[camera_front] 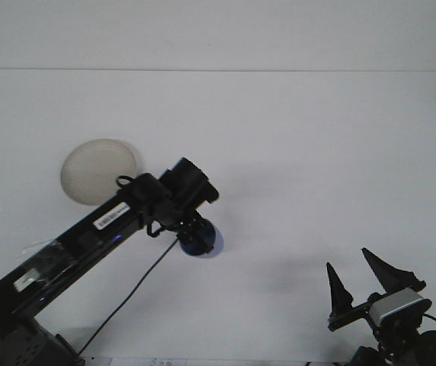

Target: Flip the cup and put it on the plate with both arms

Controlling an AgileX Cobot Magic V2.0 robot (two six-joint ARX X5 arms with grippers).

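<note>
In the front view, my left gripper (197,232) was clamped on the blue cup (200,242), holding it off the white table (317,152), just right of and nearer than the white plate (96,169), whose lower right edge my arm covered. My right gripper (361,276) rested at the lower right corner, well apart, its two dark fingers (338,288) spread wide and holding nothing.

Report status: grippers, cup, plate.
Left gripper shut on cup, lifted off table. Right gripper open, idle low right. Plate up left, arm overlapping its edge; nothing else between.
</note>
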